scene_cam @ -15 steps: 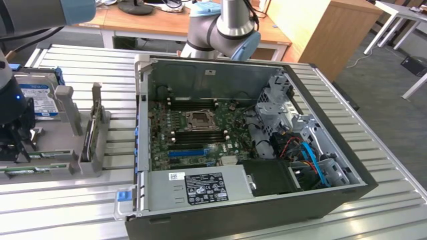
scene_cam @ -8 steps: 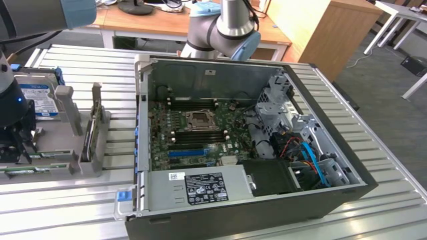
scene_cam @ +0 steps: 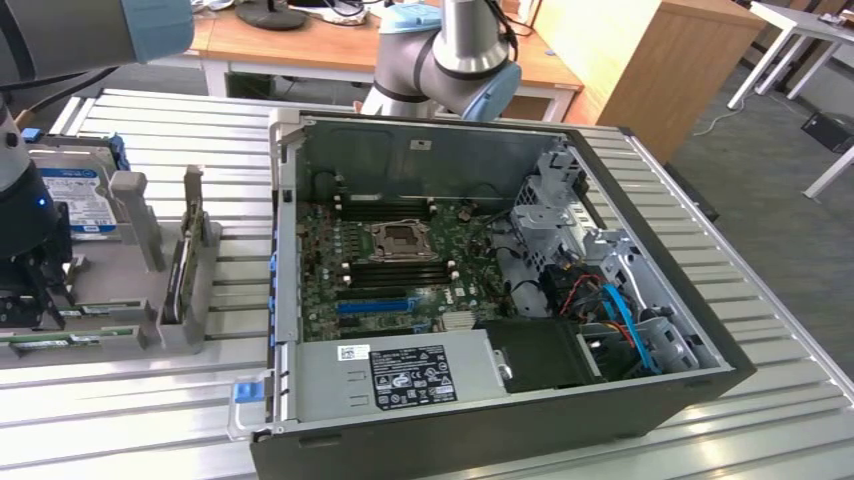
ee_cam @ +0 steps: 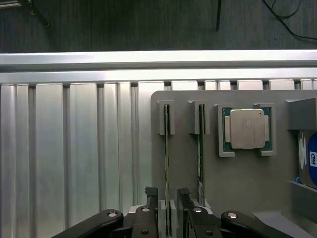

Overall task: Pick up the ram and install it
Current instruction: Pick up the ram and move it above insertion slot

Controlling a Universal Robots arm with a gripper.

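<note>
The ram [ee_cam: 167,163] is a thin green stick standing on edge in a slotted holder of the grey fixture [ee_cam: 233,188]. A second stick [ee_cam: 200,158] stands parallel beside it. My gripper [ee_cam: 167,210] is open, with one finger [ee_cam: 151,198] on each side of the first stick's near end and a small gap on both sides. In the exterior view the gripper [scene_cam: 24,315] hangs low over the fixture at that view's left, just above the green edge of the ram [scene_cam: 67,340].
A silver processor chip [ee_cam: 246,129] and a blue-labelled hard drive [scene_cam: 74,195] sit on the same fixture. The open computer case [scene_cam: 641,300] holds the motherboard [scene_cam: 387,260], with an empty processor socket [scene_cam: 398,240] and dark memory slots [scene_cam: 396,272]. The ribbed aluminium table [ee_cam: 74,158] lies beside the fixture.
</note>
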